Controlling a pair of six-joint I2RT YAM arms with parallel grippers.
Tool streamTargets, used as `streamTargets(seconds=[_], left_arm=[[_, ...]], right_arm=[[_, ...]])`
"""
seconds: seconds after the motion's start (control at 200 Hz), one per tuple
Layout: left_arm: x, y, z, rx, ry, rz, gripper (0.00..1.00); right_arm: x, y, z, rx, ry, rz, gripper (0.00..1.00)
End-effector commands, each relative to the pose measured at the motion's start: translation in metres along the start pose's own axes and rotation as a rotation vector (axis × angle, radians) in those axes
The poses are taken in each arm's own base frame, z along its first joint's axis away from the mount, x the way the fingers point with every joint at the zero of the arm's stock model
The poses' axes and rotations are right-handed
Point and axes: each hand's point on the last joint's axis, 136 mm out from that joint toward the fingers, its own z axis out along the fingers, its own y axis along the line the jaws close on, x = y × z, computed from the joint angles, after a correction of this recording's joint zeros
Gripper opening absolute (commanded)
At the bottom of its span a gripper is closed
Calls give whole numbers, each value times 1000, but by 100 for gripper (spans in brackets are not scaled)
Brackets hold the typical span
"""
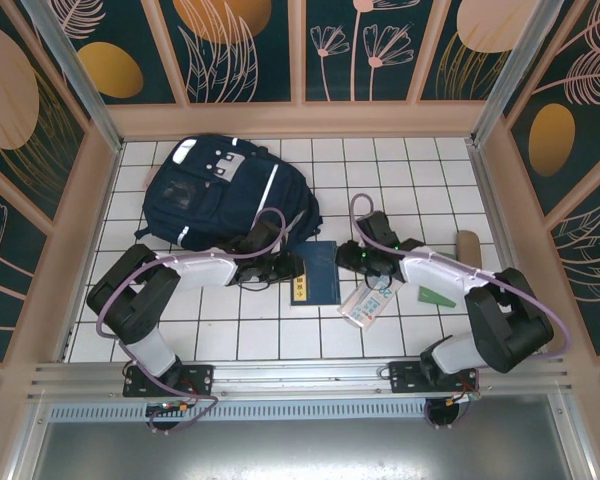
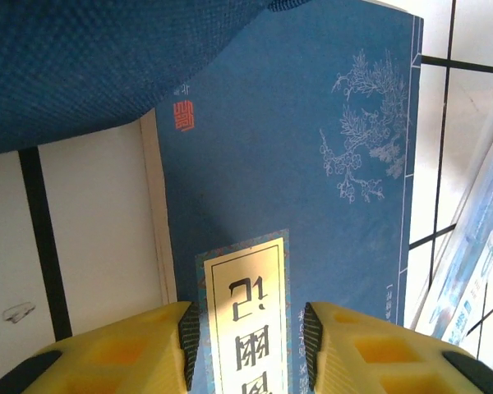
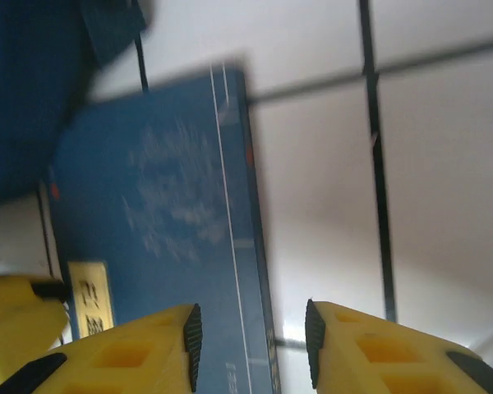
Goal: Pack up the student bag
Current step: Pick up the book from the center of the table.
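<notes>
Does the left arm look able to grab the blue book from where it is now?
Probably yes. The left gripper hangs directly over the blue book, jaws apart, with nothing between them. The student bag overlaps only the book's far corner.

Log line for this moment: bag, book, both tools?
student bag: lying far-left | blue book: flat on tiles, outside bag | left tool: open above book label | right tool: open above book's edge

LIGHT: you get bright, even light from above on the white surface (image 1: pixel 380 170) | SHADOW: soft, dimmer patch just left of the blue book (image 1: pixel 317 272) | GLARE: surface right of the book washes out | BLUR: right wrist view smeared; left wrist and top views sharp
</notes>
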Motion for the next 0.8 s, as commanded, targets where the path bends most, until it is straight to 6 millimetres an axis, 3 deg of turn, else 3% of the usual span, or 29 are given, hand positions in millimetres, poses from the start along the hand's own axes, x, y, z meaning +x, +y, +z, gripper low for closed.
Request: streamTargets(seconds=[0.0, 0.315, 0.44, 0.59, 0.69, 0.795], left_arm=[[15, 25, 12, -94, 53, 6, 40], [24, 33, 17, -95, 76, -5, 40], [28, 34, 19, -76, 86, -20, 40], [31, 32, 20, -48, 89, -38, 40], [31, 32, 18, -43, 82, -41, 40], [30, 29, 16, -33, 79, -40, 40]], right_arm=[[21, 13, 14, -58, 60, 33, 41], [60, 12, 45, -9, 176, 19, 41], [65, 28, 45, -108, 199, 20, 40], [46, 86, 5, -461, 155, 25, 39], [27, 100, -26, -618, 88, 55, 37], [14, 102, -47, -694, 40, 85, 35]])
